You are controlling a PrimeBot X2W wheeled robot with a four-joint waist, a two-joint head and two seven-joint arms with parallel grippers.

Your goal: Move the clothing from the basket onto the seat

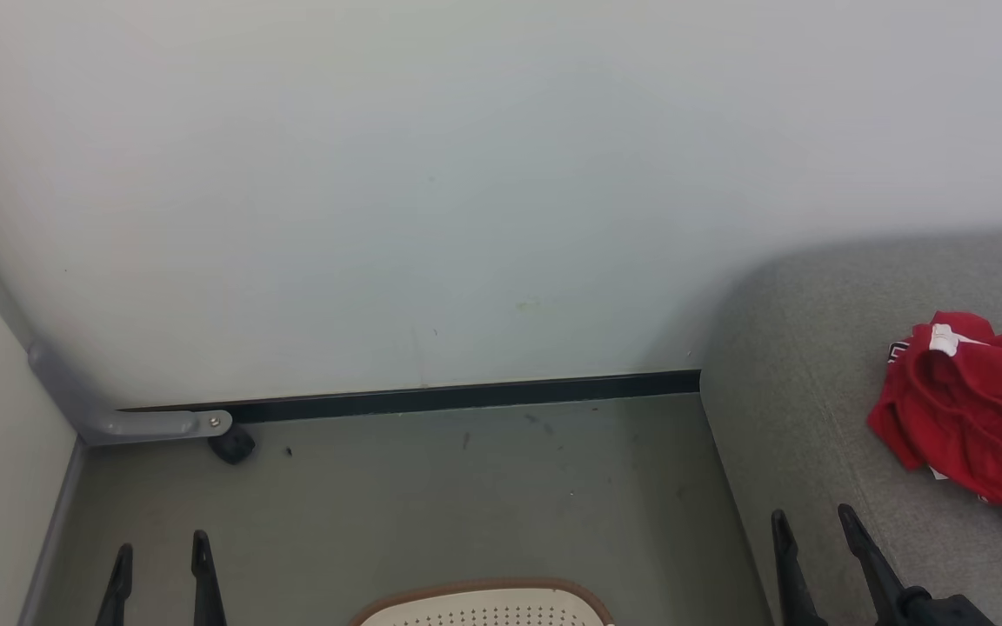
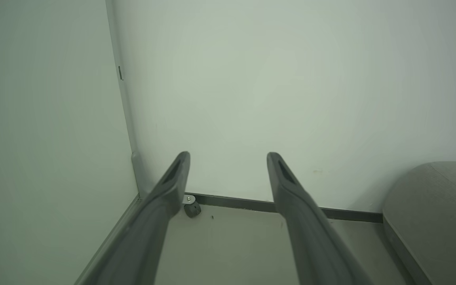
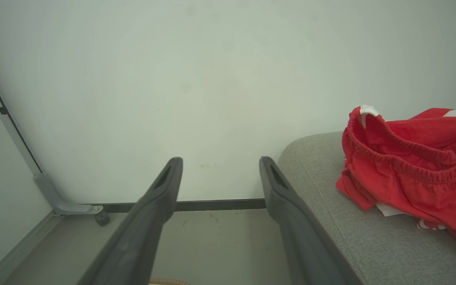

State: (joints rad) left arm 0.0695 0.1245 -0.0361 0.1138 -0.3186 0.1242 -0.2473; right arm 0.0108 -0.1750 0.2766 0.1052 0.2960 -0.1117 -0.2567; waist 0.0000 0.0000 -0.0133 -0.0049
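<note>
Left end effector (image 1: 162,549) at near left above the floor (image 1: 466,504), fingers spread wide, holding nothing. Right end effector (image 1: 814,519) at near right, by the left edge of the seat (image 1: 814,374), likewise spread wide and empty.

Basket (image 1: 484,613): cream, perforated, brown-rimmed, at near centre between the two end effectors. Its far rim and a strip of wall are in frame; its inside is cut off by the near edge, so its contents cannot be told.

Clothing (image 1: 979,417): a crumpled red heap with white trim and a gathered elastic waistband, lying on the grey woven seat at right, well apart from the basket and to the right of the right end effector, not touching it.

Writing: black-and-white characters at the heap's near right hem, and a dark mark at its left edge; both too cut off to read.

Background: pale wall (image 1: 466,174), black skirting (image 1: 466,396), and a grey bracket (image 1: 144,424) with a dark caster (image 1: 231,446) at far left.
</note>
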